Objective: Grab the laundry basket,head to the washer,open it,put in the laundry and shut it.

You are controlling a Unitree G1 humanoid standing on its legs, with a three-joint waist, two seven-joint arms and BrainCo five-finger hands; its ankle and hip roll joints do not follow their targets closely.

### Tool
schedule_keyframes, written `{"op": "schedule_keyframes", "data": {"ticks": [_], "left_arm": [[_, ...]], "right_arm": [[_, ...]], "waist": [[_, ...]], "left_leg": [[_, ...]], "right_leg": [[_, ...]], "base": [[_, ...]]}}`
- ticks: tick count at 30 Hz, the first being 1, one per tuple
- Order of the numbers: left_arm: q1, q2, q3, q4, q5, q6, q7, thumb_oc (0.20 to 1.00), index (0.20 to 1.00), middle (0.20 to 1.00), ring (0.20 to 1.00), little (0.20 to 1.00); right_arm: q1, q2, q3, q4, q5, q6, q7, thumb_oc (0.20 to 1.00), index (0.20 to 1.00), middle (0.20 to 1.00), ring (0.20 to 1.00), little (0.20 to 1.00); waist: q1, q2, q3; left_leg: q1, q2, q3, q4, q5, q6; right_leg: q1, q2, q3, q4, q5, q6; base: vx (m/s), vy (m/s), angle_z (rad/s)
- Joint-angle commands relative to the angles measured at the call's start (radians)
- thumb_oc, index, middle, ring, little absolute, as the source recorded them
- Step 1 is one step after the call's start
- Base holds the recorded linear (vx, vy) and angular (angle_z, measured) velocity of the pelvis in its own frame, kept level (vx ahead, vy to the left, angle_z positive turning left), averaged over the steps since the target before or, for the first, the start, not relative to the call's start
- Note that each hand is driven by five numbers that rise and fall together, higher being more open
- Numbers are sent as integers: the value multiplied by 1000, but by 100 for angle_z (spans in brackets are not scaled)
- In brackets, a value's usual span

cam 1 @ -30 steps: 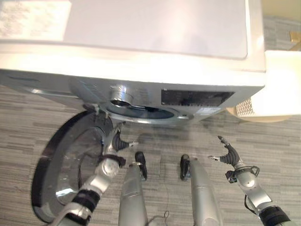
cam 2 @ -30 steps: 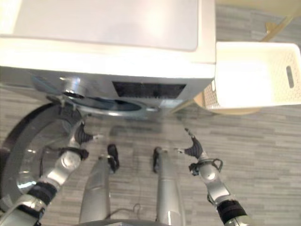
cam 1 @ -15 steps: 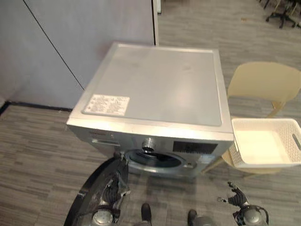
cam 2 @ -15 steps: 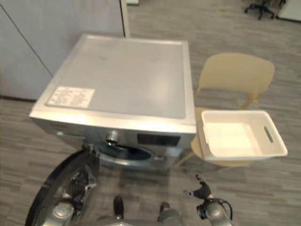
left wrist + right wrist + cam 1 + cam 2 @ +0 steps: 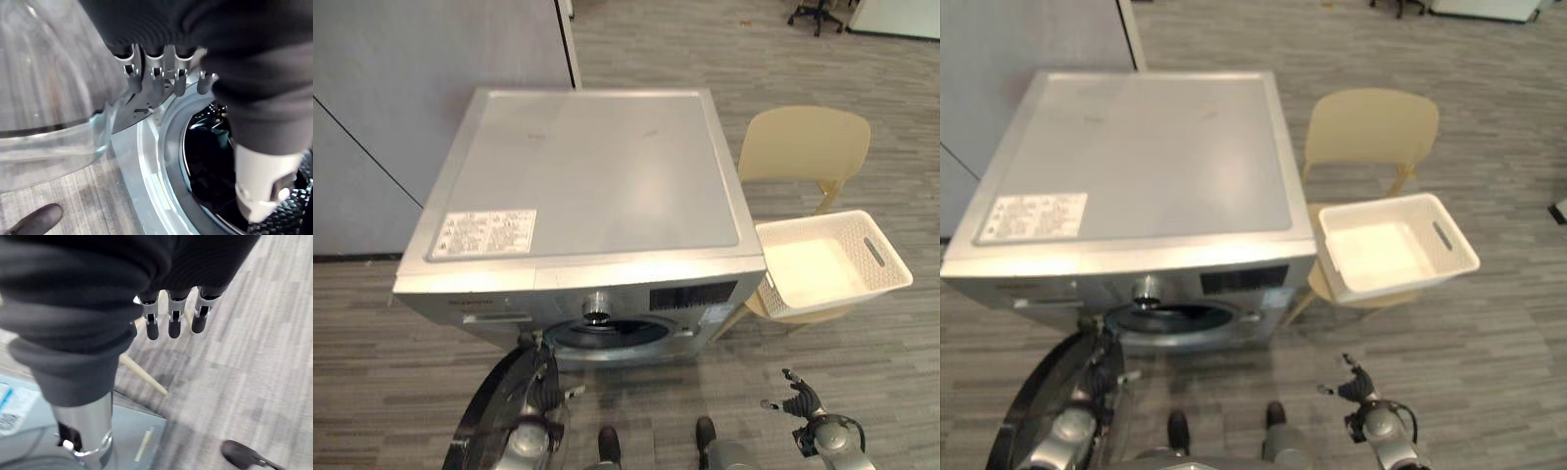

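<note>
A silver washer stands in the middle of the grey plank floor, its flat top bearing a white label at the near left corner. On its front a round knob sits above the open drum mouth, with a dark display panel to the right. The round glass door hangs swung out to the near left. The left robot hand is at the door's inner edge, fingers extended. To the washer's right, a white laundry basket rests on a beige chair. The right robot hand hovers over the floor at near right, fingers spread and apart from everything.
</note>
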Motion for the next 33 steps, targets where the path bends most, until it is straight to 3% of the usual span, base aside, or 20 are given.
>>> {"op": "schedule_keyframes", "data": {"ticks": [1,4,5,6,7,8,9,10,11,12,13,15,19,26,33], "left_arm": [[6,42,32,-38,-10,-27,30,1000,1000,1000,1000,1000],[-3,36,20,-49,-17,-28,28,1000,1000,1000,1000,1000],[-2,36,23,-52,-24,-29,30,1000,1000,1000,1000,1000],[-2,31,35,-74,-50,-32,51,1000,1000,1000,1000,1000],[-2,31,36,-74,-50,-31,51,1000,1000,1000,1000,1000],[5,18,38,-88,-63,-31,57,1000,1000,1000,1000,1000],[9,3,47,-103,-85,-28,55,1000,1000,1000,1000,1000],[11,-2,46,-104,-79,-27,52,1000,1000,1000,1000,1000],[27,-18,41,-100,-68,-27,38,1000,1000,1000,1000,1000],[26,-18,41,-100,-68,-26,38,1000,1000,1000,1000,1000],[48,-25,47,-107,-67,-30,32,1000,1000,1000,1000,1000],[68,-32,57,-119,-81,-29,34,1000,1000,1000,1000,1000],[79,-34,63,-133,-77,-22,45,1000,1000,1000,1000,1000],[105,14,82,-253,-62,-28,36,1000,1000,1000,1000,1000],[94,127,189,-384,-29,-54,75,1000,1000,1000,1000,1000]], "right_arm": [[-7,10,5,-23,26,-16,-14,1000,1000,1000,1000,1000],[2,22,12,3,20,-14,-12,1000,1000,1000,1000,1000],[-4,25,19,9,14,-12,-14,1000,1000,1000,1000,1000],[-39,14,42,-15,8,-9,-22,1000,1000,1000,1000,1000],[-39,14,42,-15,8,-9,-22,1000,1000,1000,1000,1000],[-49,-5,47,-49,-1,-12,-24,1000,1000,1000,1000,1000],[-48,-28,45,-72,-10,-13,-33,1000,1000,1000,1000,1000],[-50,-36,42,-74,-11,-10,-33,1000,1000,1000,1000,1000],[-45,-41,30,-68,-15,-13,-30,1000,1000,1000,1000,1000],[-45,-41,30,-68,-15,-13,-30,1000,1000,1000,1000,1000],[-43,-42,16,-54,-20,-13,-28,1000,1000,1000,1000,1000],[-41,-39,8,-54,-19,-12,-26,1000,1000,1000,1000,1000],[-22,-24,-4,-52,-18,-14,-25,1000,1000,1000,1000,1000],[-14,1,5,-29,-12,-18,-20,1000,1000,1000,1000,1000],[3,-3,12,-49,-25,-26,10,1000,1000,1000,1000,1000]], "waist": [[17,14,34],[44,-1,12],[59,-11,13],[89,-12,29],[88,-11,27],[103,8,40],[106,17,67],[100,17,73],[75,-9,72],[74,-8,71],[62,-21,57],[56,-14,39],[36,3,0],[54,-20,-28],[72,-35,-47]], "left_leg": [[-30,9,-60,4,-5,12],[-42,9,-74,-28,34,-6],[-51,9,-74,-28,38,-11],[-103,39,-73,-32,92,-34],[-106,40,-74,-32,93,-34],[-157,66,-79,-42,153,-68],[-189,65,-102,-11,154,-79],[-192,55,-122,46,118,-62],[-156,11,-134,175,0,-40],[-160,12,-135,177,1,-40],[-121,-21,-140,269,-70,-37],[-51,-46,-143,248,-121,-24],[22,-44,-145,137,-108,-11],[49,-56,-181,110,-105,-3],[82,-57,-182,83,-111,1]], "right_leg": [[29,23,5,29,59,34],[142,35,-2,-23,-6,24],[165,24,-31,-59,-25,21],[152,27,-75,-91,-44,12],[149,28,-75,-91,-44,12],[134,52,-84,-89,-79,-14],[109,74,-104,-45,-107,-45],[94,75,-113,-34,-101,-52],[88,42,-142,-37,-70,-52],[86,43,-144,-39,-68,-52],[93,19,-149,-58,-35,-46],[103,22,-140,-65,-24,-41],[120,43,-152,-66,-34,-47],[184,39,-182,-97,-30,-46],[205,39,-177,-115,-18,-33]], "base": [[-134,-94,28],[-126,-155,24],[-371,-322,30],[-329,-267,27],[-478,-371,6],[-414,-311,-15],[-532,-358,16],[-486,-275,49],[-305,-139,94],[-260,-117,112],[-85,-19,95],[-28,1,38],[53,25,18],[48,33,27],[29,30,5]]}}
